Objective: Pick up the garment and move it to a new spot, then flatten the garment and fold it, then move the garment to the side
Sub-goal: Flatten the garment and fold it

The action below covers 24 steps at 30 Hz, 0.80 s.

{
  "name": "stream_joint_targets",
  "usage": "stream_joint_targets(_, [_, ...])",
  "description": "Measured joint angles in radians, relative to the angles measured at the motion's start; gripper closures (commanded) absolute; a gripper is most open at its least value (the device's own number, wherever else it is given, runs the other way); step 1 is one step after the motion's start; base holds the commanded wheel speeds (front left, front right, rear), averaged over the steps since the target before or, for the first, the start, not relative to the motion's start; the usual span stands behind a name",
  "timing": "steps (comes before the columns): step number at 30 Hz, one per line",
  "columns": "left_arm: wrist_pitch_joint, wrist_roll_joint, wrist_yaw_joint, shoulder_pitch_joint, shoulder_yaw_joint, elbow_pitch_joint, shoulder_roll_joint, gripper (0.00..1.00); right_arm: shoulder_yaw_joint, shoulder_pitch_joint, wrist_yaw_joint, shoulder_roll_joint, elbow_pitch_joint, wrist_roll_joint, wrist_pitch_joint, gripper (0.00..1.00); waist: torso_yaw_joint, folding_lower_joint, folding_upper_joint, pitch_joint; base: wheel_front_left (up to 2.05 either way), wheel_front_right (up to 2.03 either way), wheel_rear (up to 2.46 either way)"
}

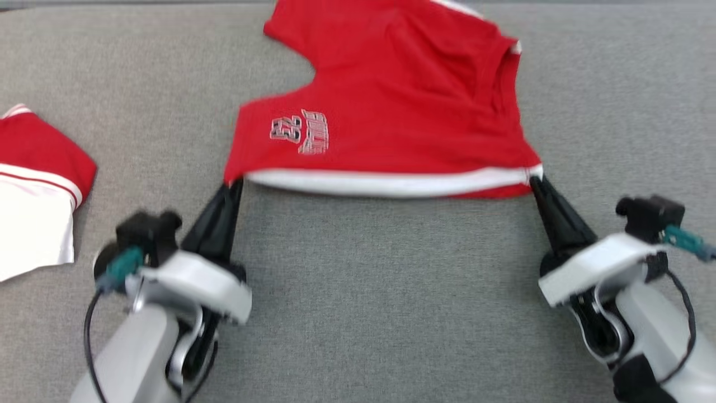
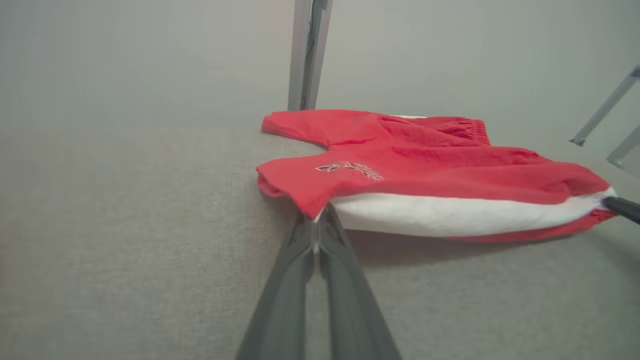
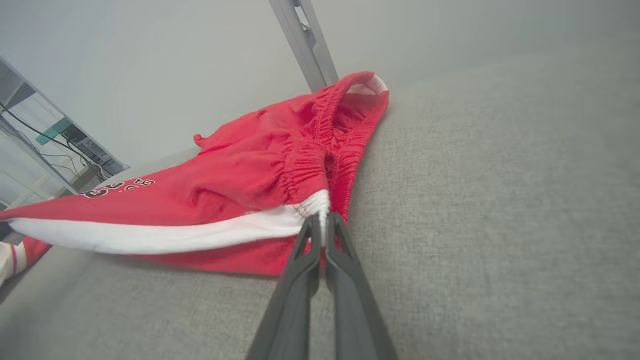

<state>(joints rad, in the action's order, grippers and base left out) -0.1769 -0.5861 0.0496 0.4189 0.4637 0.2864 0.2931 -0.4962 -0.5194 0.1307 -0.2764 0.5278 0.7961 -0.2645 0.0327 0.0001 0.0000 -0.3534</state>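
The garment is a pair of red shorts with a white side stripe and a printed number, folded along the stripe on the grey table. My left gripper is shut on its near left corner, at the leg hem. My right gripper is shut on its near right corner, at the elastic waistband. The left wrist view shows the garment with its near edge lifted a little off the cloth and my left gripper pinching the corner. In the right wrist view my right gripper clamps the garment where the white stripe ends.
A second red and white garment lies folded at the left edge of the grey table. A metal post stands behind the table's far edge. Shelving with cables shows beyond the table.
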Motion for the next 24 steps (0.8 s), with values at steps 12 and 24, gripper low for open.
stream_joint_targets(12, [0.267,-0.066,0.226,-0.515,0.014,-0.529,0.156,1.0,0.165,0.428,0.0,-0.024,-0.223,-0.051,0.082,1.0,-0.009,-0.0001,0.0,0.158,0.0,0.0,0.0])
stream_joint_targets(24, [0.371,-0.084,0.293,-0.634,-0.003,-0.681,0.253,1.0,0.342,0.698,0.0,0.135,-0.513,-0.181,0.303,1.0,-0.01,-0.0001,0.0,0.205,0.0,0.0,0.0])
